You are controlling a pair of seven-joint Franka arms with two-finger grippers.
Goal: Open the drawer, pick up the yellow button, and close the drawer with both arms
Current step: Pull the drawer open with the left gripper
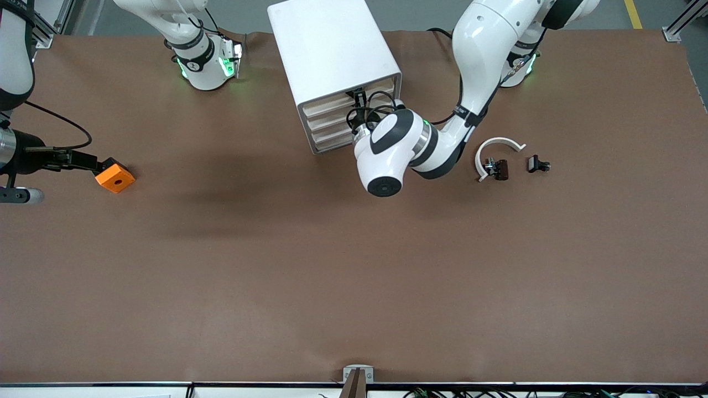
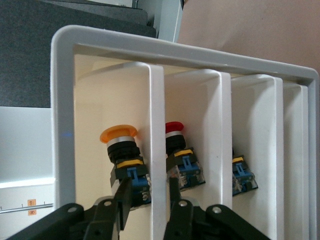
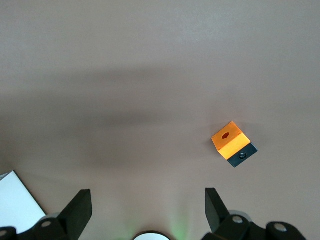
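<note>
While the left gripper [image 2: 150, 195] sits at the front of the white cabinet [image 1: 332, 50], up against its top drawer [image 2: 157, 125], I see its fingers [image 2: 122, 200] drawn in narrow, one on each side of that drawer's upright white panel and closed on it; the button [image 2: 122, 150], orange cap up and blue base down, rests in the compartment just beside one finger, with a red-capped button [image 2: 177, 150] in the next compartment and a third one [image 2: 242, 175] partly hidden past that; my right gripper [image 3: 147, 210] waits with its jaws spread wide and empty, high over the table [image 1: 354, 276] at the right arm's end, its tips well above an orange cube [image 3: 232, 143]; toward the left arm's end lie a white arc [image 1: 498, 143] and small black clip pieces [image 1: 537, 164].
</note>
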